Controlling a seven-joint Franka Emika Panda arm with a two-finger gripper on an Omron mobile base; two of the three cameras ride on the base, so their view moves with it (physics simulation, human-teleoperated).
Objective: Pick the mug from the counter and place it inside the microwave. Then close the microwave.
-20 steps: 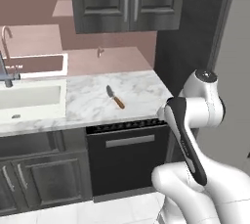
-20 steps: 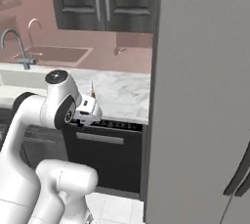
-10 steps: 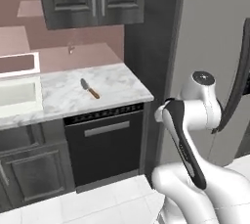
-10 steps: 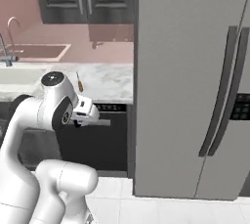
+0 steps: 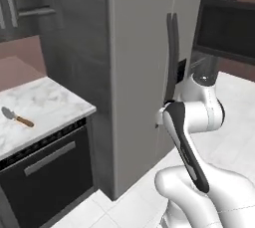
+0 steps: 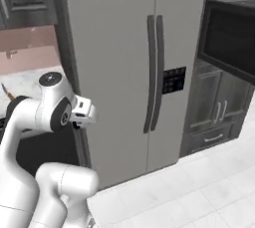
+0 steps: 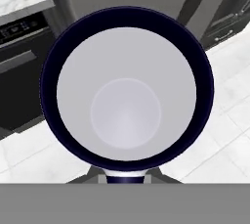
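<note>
A knife (image 5: 16, 118) lies on the counter (image 5: 47, 100) at the left, above a dark oven (image 5: 45, 177). Right of it, before the grey fridge (image 6: 124, 48), the gripper (image 7: 126, 176) is clenched on the mug (image 7: 126, 88), which is empty; further right the microwave (image 6: 231, 40) hangs open

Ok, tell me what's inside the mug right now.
Nothing: the hand view looks straight into the mug, showing a bare light grey wall and bottom inside the dark blue rim. The floor directly beneath it is clear.
</note>
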